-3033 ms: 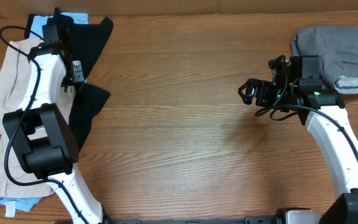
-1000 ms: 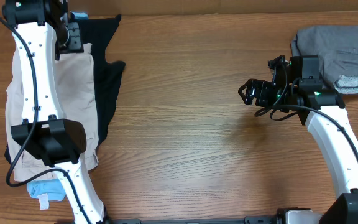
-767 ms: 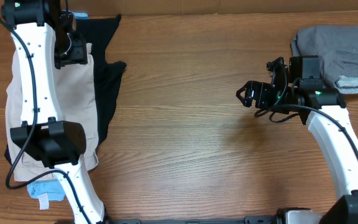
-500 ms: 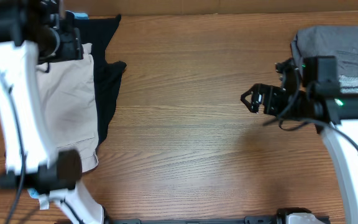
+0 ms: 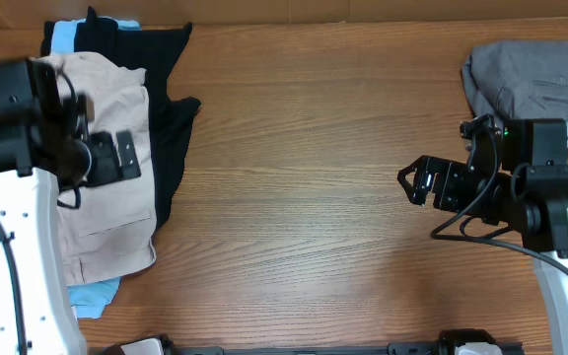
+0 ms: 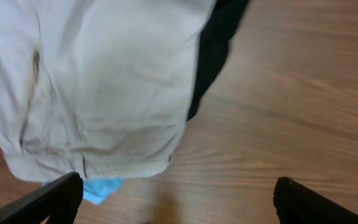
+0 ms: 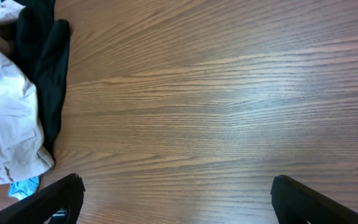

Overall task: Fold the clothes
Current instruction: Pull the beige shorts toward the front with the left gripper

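- Down from the far corner swings the left gripper, now hanging above the beige trousers. The right gripper has drifted toward the front, over the bare wooden table. A grey garment sits folded far right.
- Left wrist: fingers spread wide, empty. Trousers overlap a black garment, with blue cloth peeking out beneath.
- Right wrist: fingers splayed, nothing held, plain wood grain below, and the clothes pile at the left edge.

The brown wooden table carries a heap of clothes under the left gripper: beige trousers lie over a black garment and a light blue cloth. Behind the right gripper, near the far edge, lies a folded grey garment.
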Robot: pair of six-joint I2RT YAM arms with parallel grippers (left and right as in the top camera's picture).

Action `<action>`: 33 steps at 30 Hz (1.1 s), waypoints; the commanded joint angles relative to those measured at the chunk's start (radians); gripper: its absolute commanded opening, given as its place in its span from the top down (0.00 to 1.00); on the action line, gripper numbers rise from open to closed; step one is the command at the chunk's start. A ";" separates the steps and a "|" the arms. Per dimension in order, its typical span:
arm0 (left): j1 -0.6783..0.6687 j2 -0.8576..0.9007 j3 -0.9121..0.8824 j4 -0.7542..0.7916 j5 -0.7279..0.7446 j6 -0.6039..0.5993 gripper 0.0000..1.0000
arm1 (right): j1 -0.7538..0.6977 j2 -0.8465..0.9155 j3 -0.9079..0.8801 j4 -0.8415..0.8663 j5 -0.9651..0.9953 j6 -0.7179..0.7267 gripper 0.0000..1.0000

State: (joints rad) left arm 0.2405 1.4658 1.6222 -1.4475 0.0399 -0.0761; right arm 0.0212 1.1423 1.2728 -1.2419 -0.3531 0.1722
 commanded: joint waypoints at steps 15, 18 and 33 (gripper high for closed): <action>0.335 0.126 -0.464 0.480 -0.124 -0.044 0.00 | 0.006 0.117 0.009 0.006 0.012 0.002 0.00; 0.393 0.127 -0.464 0.485 -0.117 -0.043 0.00 | 0.006 0.138 0.009 0.006 0.012 0.002 0.00; 0.486 0.168 -0.470 0.592 -0.209 0.180 0.01 | 0.006 0.206 0.009 0.029 0.014 -0.024 0.00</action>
State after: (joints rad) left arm 0.7017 1.6001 1.1633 -0.8673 -0.1196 0.0223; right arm 0.0216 1.3499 1.2728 -1.2194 -0.3481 0.1711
